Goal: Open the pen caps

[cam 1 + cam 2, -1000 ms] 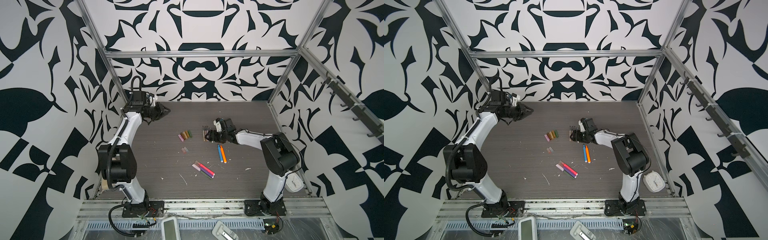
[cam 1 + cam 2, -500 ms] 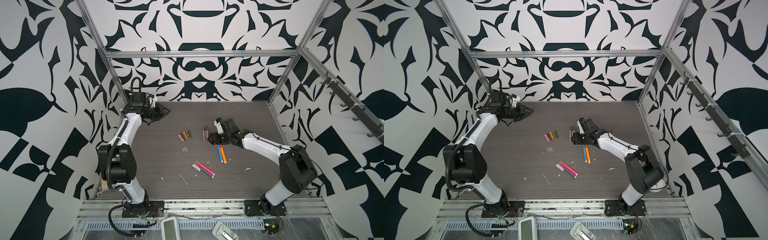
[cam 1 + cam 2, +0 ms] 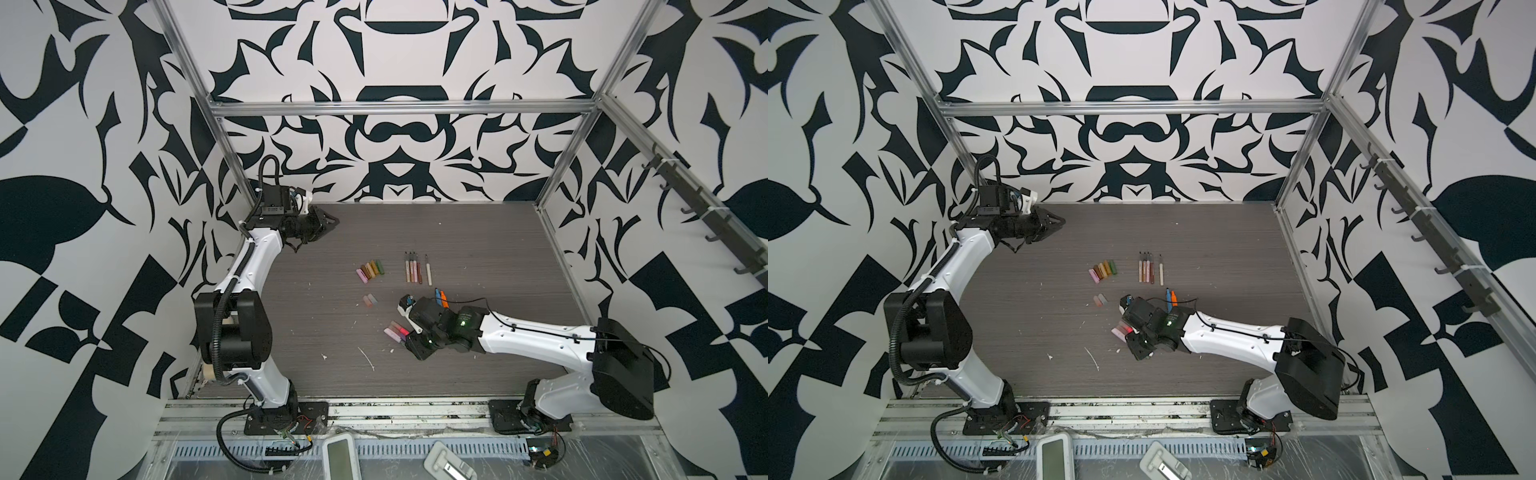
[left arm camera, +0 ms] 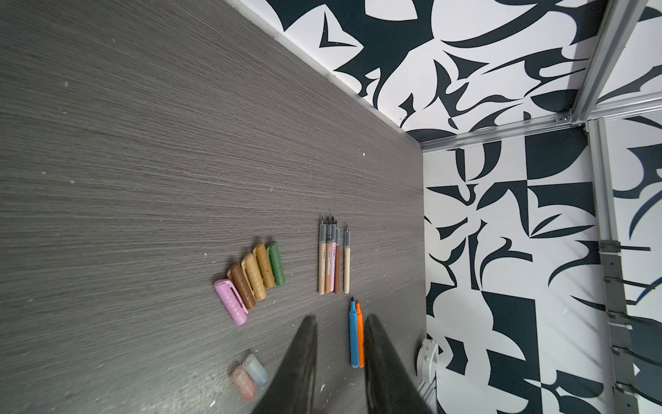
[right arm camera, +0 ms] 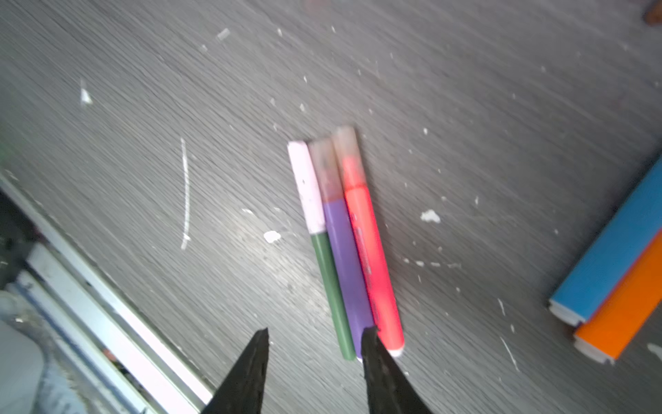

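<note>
Looking down, table: in both top views the grey table (image 3: 478,232) lies bare along its whole far strip and along the near strip before the front rail; white scraps dot the near middle.
Loose caps: five pen caps (image 3: 370,270) (pink, brown, two gold, green) lie side by side left of centre. Two translucent caps (image 3: 370,300) lie a little nearer the front, apart from that row.
Thin pens: five thin pens (image 3: 417,268) lie uncapped right of the row, tips toward the far wall, well clear of every edge.
Left gripper: the left gripper (image 3: 328,219) hangs by the far left corner, close to the side wall and well apart from all pens.
Right gripper: the right gripper (image 3: 413,337) sits low over the tail ends of three capped pens (image 3: 1120,331). The blue pen (image 3: 437,294) and orange pen (image 3: 443,296) show just behind it.
Left wrist, fingers: the fingers (image 4: 304,358) stand slightly apart with nothing between them; wide bare table runs from them to the wall.
Right wrist, fingers: spread and empty. One fingertip (image 5: 369,340) overlaps the purple pen (image 5: 347,269); whether it touches cannot be told.
Right wrist, pens: the green pen (image 5: 331,294) with its pale pink cap (image 5: 306,186), the purple pen and the red pen (image 5: 372,272) lie touching, caps pointing away from the gripper.
Right wrist, edge: the front rail (image 5: 107,304) runs close beside the gripper, with bare table between it and the green pen.
</note>
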`<state>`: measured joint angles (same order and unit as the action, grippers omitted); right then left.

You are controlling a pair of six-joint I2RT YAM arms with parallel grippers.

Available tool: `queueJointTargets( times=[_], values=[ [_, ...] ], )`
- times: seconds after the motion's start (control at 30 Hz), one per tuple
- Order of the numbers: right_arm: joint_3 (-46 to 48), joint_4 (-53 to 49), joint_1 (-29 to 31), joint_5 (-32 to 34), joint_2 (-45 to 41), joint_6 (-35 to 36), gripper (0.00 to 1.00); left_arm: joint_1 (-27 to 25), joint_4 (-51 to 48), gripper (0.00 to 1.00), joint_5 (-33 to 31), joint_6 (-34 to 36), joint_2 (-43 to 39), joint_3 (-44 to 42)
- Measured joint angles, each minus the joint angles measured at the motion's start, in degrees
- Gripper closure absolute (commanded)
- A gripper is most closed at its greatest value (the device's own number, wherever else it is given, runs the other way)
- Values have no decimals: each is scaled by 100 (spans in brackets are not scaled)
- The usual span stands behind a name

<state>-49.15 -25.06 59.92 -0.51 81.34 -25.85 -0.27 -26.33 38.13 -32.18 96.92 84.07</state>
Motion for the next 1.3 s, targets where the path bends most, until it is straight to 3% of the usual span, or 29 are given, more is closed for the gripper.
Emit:
queueJointTargets(
  times=[0.2, 0.97, 1.3],
  values=[
    [173, -83, 138, 120, -37, -107, 67, 2, 2, 75, 22, -4, 0, 0],
    [-160, -66, 249, 227, 1093, 42, 68, 2, 39, 77, 72, -131, 11, 0],
    [-157, -52, 365, 236, 1150, 28, 69, -9, 125, 76, 122, -321, -96, -122]
  ],
)
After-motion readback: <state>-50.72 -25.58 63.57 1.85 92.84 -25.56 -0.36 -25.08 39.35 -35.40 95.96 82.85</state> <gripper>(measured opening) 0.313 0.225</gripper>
